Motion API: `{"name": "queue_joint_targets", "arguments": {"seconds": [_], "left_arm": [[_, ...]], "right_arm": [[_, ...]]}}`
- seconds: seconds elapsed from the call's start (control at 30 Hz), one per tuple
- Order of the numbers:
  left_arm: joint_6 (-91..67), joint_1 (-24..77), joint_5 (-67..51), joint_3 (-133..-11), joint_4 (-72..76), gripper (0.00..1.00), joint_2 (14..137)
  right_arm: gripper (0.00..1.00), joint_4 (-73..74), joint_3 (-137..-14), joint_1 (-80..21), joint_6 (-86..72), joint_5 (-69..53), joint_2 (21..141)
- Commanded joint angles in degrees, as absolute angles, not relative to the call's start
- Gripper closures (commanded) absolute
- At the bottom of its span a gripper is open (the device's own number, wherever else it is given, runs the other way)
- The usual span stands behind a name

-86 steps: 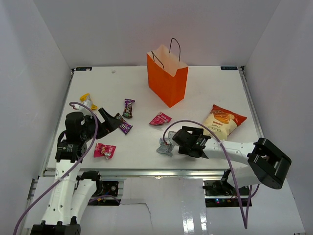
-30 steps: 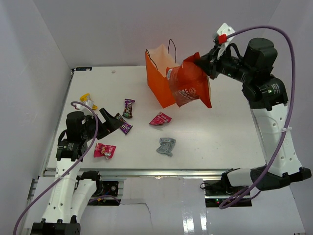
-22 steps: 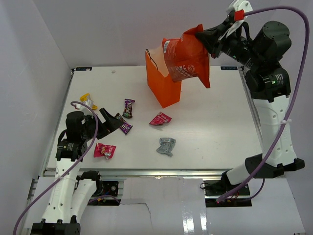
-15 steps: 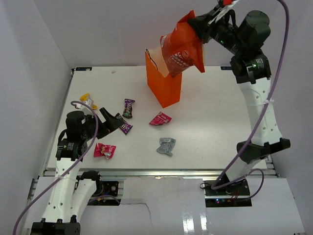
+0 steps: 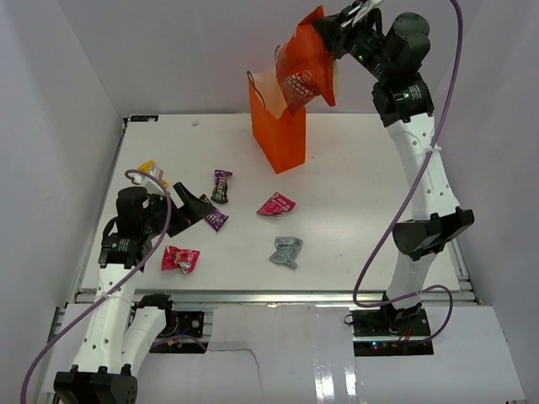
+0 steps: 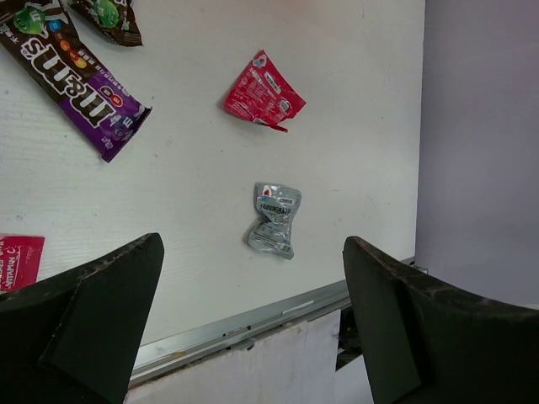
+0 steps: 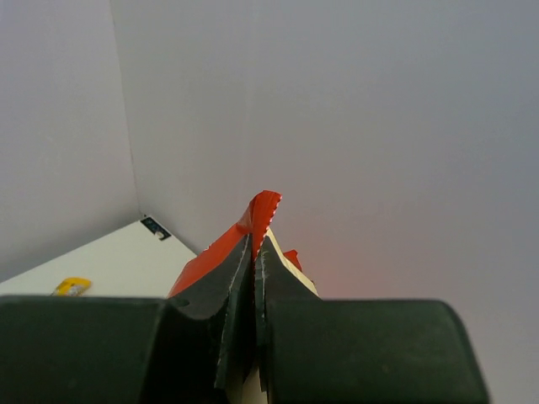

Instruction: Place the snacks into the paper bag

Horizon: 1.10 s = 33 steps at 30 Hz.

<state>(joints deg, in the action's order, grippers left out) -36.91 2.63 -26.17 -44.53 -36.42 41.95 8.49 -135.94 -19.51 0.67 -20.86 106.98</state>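
Left pincer (image 5: 192,209), nearest: jaws wide apart and empty over the white tabletop (image 5: 354,210), where six small crinkly film packets lie flat, none bagged: pink packet (image 5: 180,258), silver packet (image 5: 286,252), purple packet (image 5: 216,220), red packet (image 5: 275,204), brown packet (image 5: 221,185), yellow packet (image 5: 152,172). Paper bag (image 5: 278,139): stiff orange paper, cream inside, black cord handles, upright at the back. Chip bag (image 5: 303,71): glossy and limp, its top seam clamped in the right pincer (image 5: 335,32), hanging over the paper bag's mouth, judged not yet in.
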Motion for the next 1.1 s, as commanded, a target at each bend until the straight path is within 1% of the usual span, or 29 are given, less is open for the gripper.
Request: {"name": "queue_joint_targets", "arguments": {"seconds": [0.0, 0.17, 0.43, 0.77, 1.07], "left_arm": [[-36.56, 2.72, -27.25, -46.67, -34.10, 0.02, 42.71], [-36.30, 2.72, -27.42, -46.23, -33.58, 0.02, 43.24], [-36.56, 2.72, -28.39, -46.14, -32.96, 0.02, 43.24], [-37.18, 2.72, -28.39, -45.00, -33.22, 0.02, 41.75], [-37.18, 2.72, -28.48, -44.03, -33.31, 0.02, 40.34]], "right_arm": [[0.92, -1.40, -140.80, -20.03, -1.49, -19.60, 105.65], [0.92, -5.00, -140.62, -21.62, -0.44, -18.28, 104.85], [0.92, -9.40, -140.63, -23.02, 2.72, -15.38, 109.68], [0.92, -9.49, -136.41, -23.38, 5.98, -15.29, 112.06], [0.92, -7.38, -131.93, -23.82, 6.77, -15.29, 110.22]]}}
